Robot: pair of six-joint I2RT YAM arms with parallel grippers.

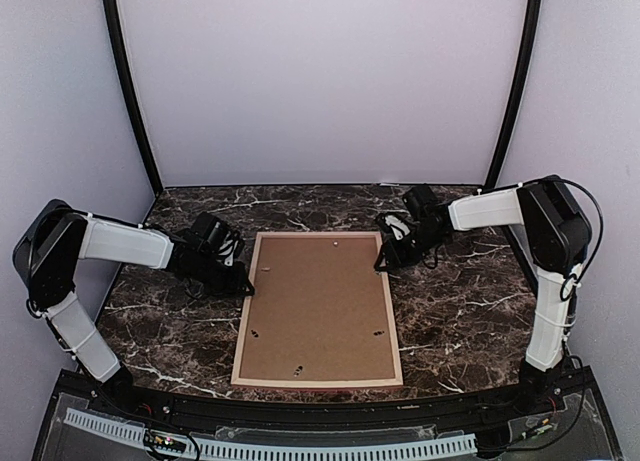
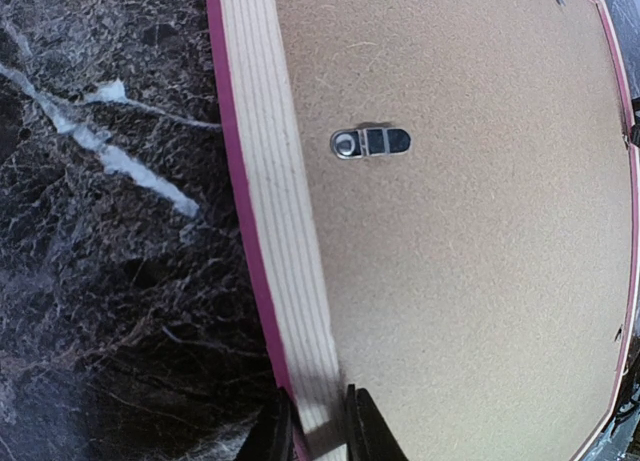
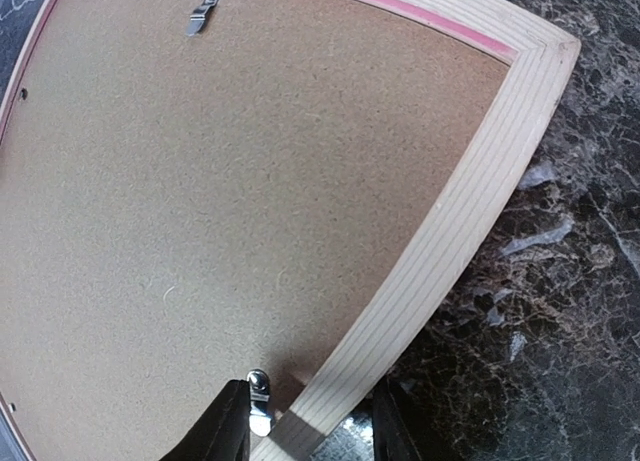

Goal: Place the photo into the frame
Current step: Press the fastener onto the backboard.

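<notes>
Count: one frame point(image 1: 318, 382), face-down, pale wood back up, pink edge showing; one brown backing board point(image 1: 320, 301) sitting inside it; two pincers. Metal turn clips: in the left wrist view, one ahead of the left pincer point(image 2: 318, 436) and just inside the rail, another at the top edge of the view; two in the right wrist view, one point(image 3: 259, 401) right against the inner finger point(image 3: 225, 426) of the right pincer point(image 3: 310, 426), the other point(image 3: 205, 11) far ahead near the top rail. Left pincer is pinching the frame's left rail, fingers tight on both sides. Right pincer is spread, straddling the right rail near the far corner, with a gap on each side. The frame lies flat between the two pincers. Outboard of each pincer there is bare marble surface point(image 1: 460, 311), with more beyond the frame's far edge; the near edge sits close to the arm bases.
</notes>
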